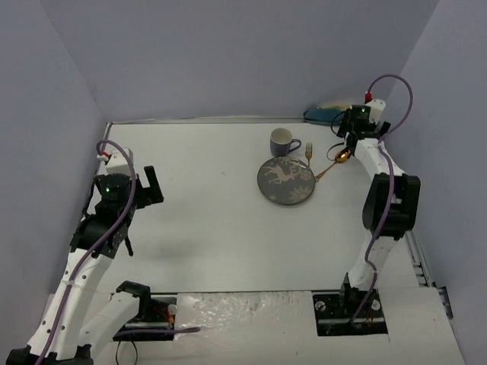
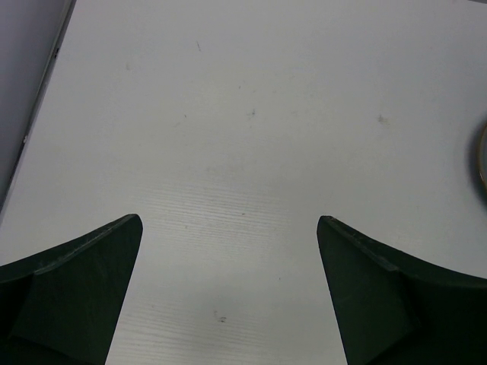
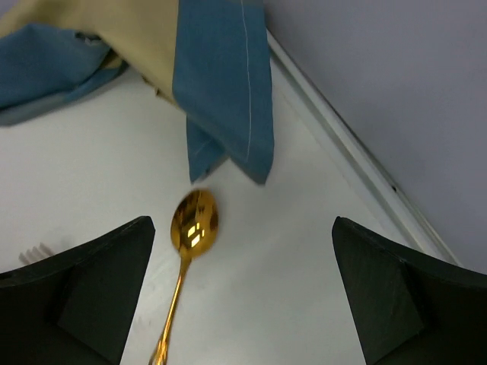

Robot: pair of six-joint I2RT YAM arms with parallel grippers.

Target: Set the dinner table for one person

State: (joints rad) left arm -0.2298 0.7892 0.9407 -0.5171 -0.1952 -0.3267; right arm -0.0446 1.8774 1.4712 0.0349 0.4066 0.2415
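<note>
The dinner table (image 1: pixel 213 220) is a large white tabletop. A grey plate with a deer pattern (image 1: pixel 285 181) lies on it right of centre. A purple mug (image 1: pixel 283 141) stands just behind the plate. A gold fork (image 1: pixel 309 156) and a gold spoon (image 1: pixel 340 157) lie to the plate's right. My right gripper (image 1: pixel 351 144) is open and empty above the spoon's bowl (image 3: pixel 195 220), which lies between the jaws, nearer the left finger (image 3: pixel 99 289). My left gripper (image 1: pixel 148 185) is open and empty over bare table (image 2: pixel 243 137) at the left.
A crumpled blue-and-tan cloth (image 1: pixel 327 114) lies at the far right corner, just beyond the spoon (image 3: pixel 221 76). The fork's tines show at the left edge of the right wrist view (image 3: pixel 30 253). The plate's rim shows at the right edge of the left wrist view (image 2: pixel 482 163). Grey walls enclose the table.
</note>
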